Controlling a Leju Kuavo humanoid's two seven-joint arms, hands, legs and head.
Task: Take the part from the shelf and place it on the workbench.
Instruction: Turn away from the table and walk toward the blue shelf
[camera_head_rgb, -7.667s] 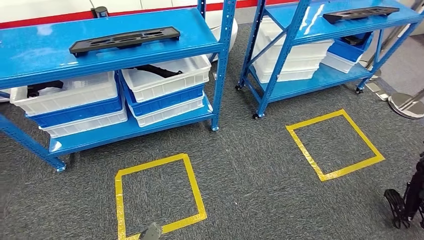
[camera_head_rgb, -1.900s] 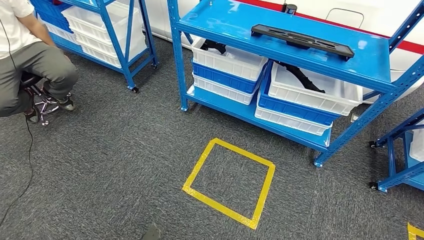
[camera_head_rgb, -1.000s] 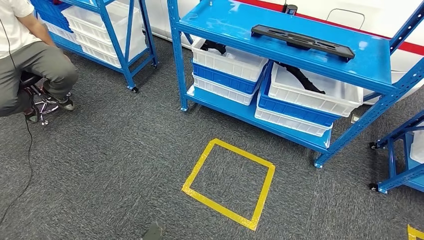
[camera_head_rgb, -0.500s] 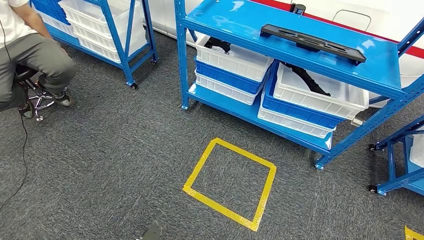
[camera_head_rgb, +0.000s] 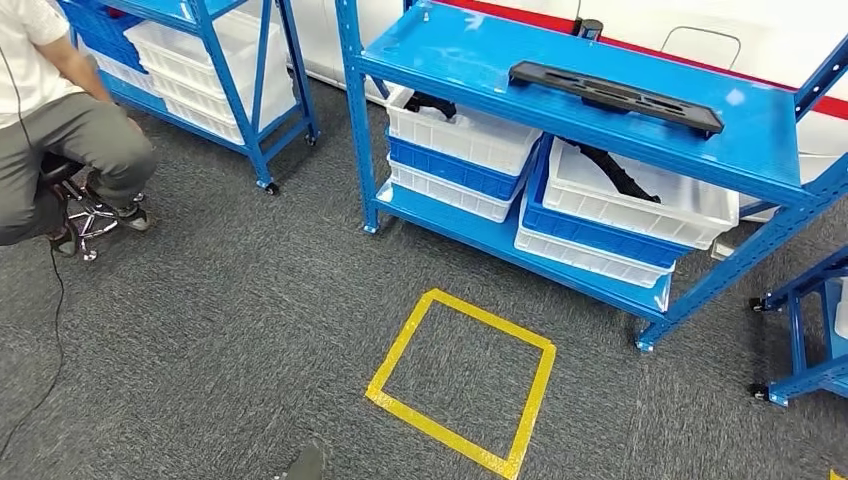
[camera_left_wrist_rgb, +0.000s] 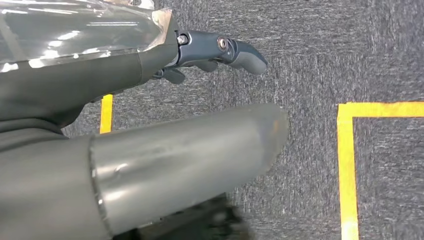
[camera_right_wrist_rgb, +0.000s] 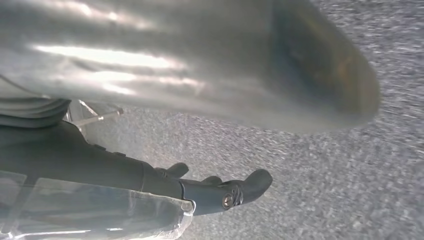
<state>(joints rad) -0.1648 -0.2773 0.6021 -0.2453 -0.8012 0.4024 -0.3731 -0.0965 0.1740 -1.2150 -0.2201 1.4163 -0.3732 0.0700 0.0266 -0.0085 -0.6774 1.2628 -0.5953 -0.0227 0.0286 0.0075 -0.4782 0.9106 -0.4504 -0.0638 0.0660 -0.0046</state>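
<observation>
A long black part (camera_head_rgb: 615, 97) lies flat on the top deck of the blue shelf (camera_head_rgb: 470, 50) ahead of me. More black parts sit in the white bins (camera_head_rgb: 640, 190) one level down. My left hand (camera_left_wrist_rgb: 175, 160) hangs over the grey carpet with its fingers (camera_left_wrist_rgb: 235, 50) apart from the thumb and nothing in it. Its wrist view has yellow floor tape (camera_left_wrist_rgb: 347, 165) beside it. My right hand (camera_right_wrist_rgb: 125, 170) also hangs over carpet, fingers (camera_right_wrist_rgb: 235, 192) spread, holding nothing. Both hands are far from the shelf.
A yellow taped square (camera_head_rgb: 462, 380) marks the carpet in front of the shelf. A person (camera_head_rgb: 50, 130) sits on a wheeled stool at the left. A second blue shelf (camera_head_rgb: 230, 70) with bins stands behind them, and a third shelf's leg (camera_head_rgb: 800, 340) is at the right edge.
The camera has moved: the view turned left, so that this shelf, before at the left, is now ahead, and in the last half second the scene slid slightly. Both hands still hold nothing.
</observation>
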